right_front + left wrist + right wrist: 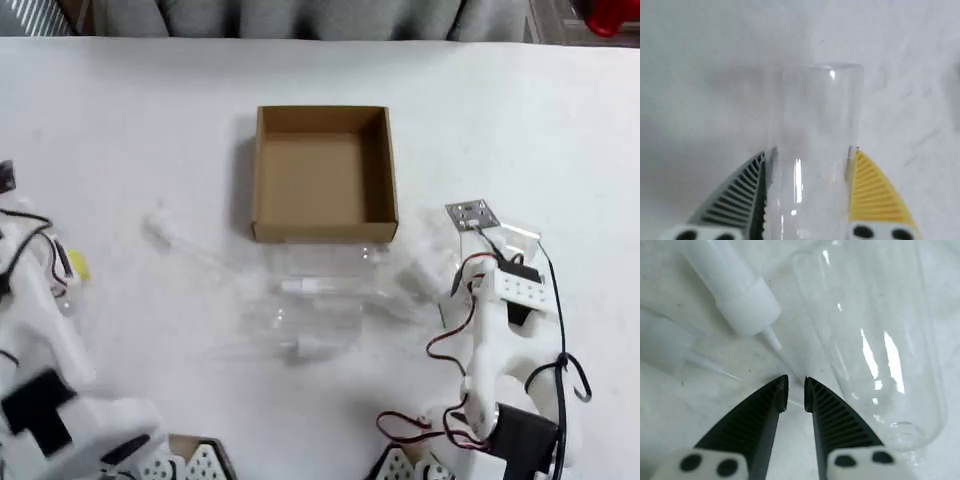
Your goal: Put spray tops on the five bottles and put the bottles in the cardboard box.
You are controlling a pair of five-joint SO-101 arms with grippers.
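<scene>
Left gripper (810, 152): grey and yellow jaws spread to the width of a clear bottle (812, 115) and closed against its sides. The bottle is held. Its visible end shows no spray top, and its other end is hidden.

Right gripper (795, 382): black jaws nearly together with a narrow slit between them and nothing evidently gripped. The thin dip tube of a white spray top (747, 310) runs toward the slit. A second spray top (665, 347) and an uncapped clear bottle (875, 340) lie just beside it on the table (150, 120).

In the high view, the cardboard box (320, 232) stands open with nothing inside. At its 6 o'clock lies a loose cluster of clear bottles and tops (315, 300); their number cannot be counted.

Assessment: the task is at an early stage. No bottle is boxed and no top is seen fitted. Capping and loading remain for all five bottles.
</scene>
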